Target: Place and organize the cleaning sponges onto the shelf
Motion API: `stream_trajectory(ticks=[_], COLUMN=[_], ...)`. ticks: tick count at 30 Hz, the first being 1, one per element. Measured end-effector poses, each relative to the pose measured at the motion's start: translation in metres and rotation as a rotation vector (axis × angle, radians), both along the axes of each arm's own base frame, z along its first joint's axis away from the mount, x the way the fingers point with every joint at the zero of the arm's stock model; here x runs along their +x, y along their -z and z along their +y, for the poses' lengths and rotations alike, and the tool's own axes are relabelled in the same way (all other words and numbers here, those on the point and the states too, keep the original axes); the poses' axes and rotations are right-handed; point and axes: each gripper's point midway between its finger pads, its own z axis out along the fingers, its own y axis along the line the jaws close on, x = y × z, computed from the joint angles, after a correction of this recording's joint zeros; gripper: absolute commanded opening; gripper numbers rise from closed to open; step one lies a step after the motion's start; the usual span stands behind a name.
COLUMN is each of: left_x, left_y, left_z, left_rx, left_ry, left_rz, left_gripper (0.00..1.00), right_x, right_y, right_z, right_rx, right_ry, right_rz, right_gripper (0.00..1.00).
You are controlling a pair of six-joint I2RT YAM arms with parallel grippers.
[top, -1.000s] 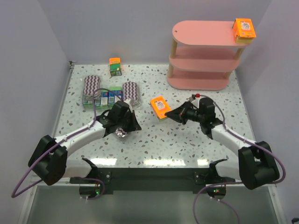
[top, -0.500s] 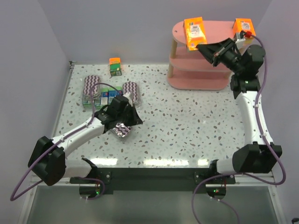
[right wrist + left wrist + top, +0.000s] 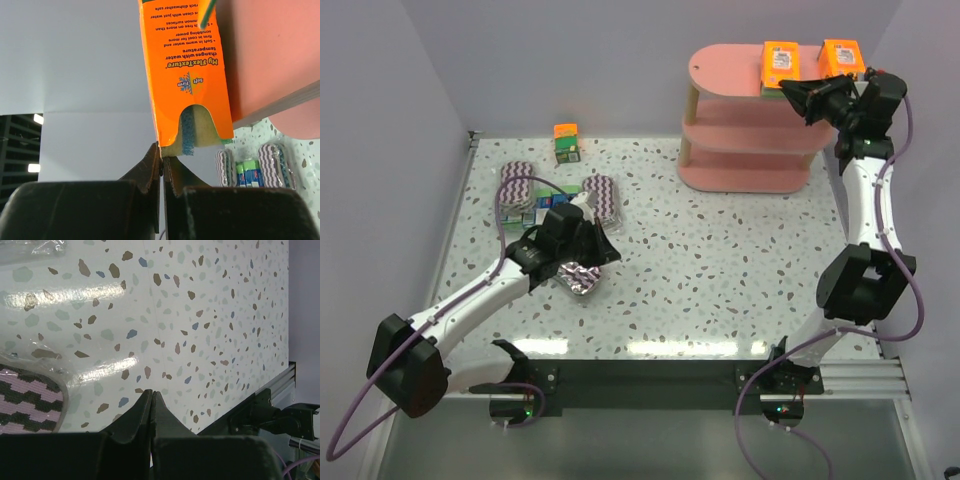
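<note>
at upper right the right gripper (image 3: 790, 91) pinches an orange sponge pack (image 3: 779, 60) on the pink shelf (image 3: 730, 85); the left gripper (image 3: 151, 393) is fully closed.

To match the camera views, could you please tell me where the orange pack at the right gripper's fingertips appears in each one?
Top external: the orange pack is upper right, at the shelf top board, left of a second orange pack.
Left wrist: not in it.
Right wrist: upper centre, just above the right gripper, with the shelf to its right.
Shared landmark: the speckled table, which fills most of the left wrist view and shows at the lower right in the right wrist view.
</note>
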Motion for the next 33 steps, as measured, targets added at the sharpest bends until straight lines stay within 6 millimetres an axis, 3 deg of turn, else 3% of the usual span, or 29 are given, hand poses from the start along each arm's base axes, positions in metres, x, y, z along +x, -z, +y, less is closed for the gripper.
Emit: stream_trajectory(ticks=[5, 15, 17, 18, 19, 21, 24, 30, 33], left_x=[0.000, 0.000, 0.000, 0.000, 0.001, 0.001, 0.002, 0.002, 0.007], left_y=[0.000, 0.000, 0.000, 0.001, 0.000, 0.001, 0.001, 0.002, -0.008], left_z=[0.001, 0.001, 0.001, 0.001, 0.002, 0.002, 0.003, 0.007, 0.011], left_rx=[0.000, 0.000, 0.000, 0.000, 0.000, 0.000, -0.001, 0.012, 0.020], left_ry=[-0.002, -0.002, -0.003, -0.004, -0.005, -0.008, -0.012, -0.031, -0.052], left_rz=[0.000, 0.001, 0.001, 0.001, 0.001, 0.001, 0.004, 0.013, 0.000], left_gripper=[0.04, 0.05, 0.07, 0.08, 0.10, 0.18, 0.28, 0.46, 0.57], right_x=[0.000, 0.007, 0.011, 0.012, 0.013, 0.014, 0.014, 0.010, -0.006], right_y=[-0.007, -0.009, -0.006, -0.003, -0.001, 0.004, 0.006, 0.003, -0.003], right_z=[-0.018, -0.031, -0.035, -0.037, -0.038, -0.039, -0.040, -0.038, -0.032], right_rx=[0.006, 0.020, 0.022, 0.025, 0.029, 0.033, 0.034, 0.030, 0.016], right_ry=[0.038, 0.058, 0.064, 0.066, 0.069, 0.070, 0.070, 0.061, 0.058], right_rz=[-0.003, 0.017, 0.027, 0.037, 0.047, 0.065, 0.075, 0.067, 0.057], right_gripper=[0.00, 0.00, 0.11, 0.23, 0.28, 0.42, 0.53, 0.63, 0.67])
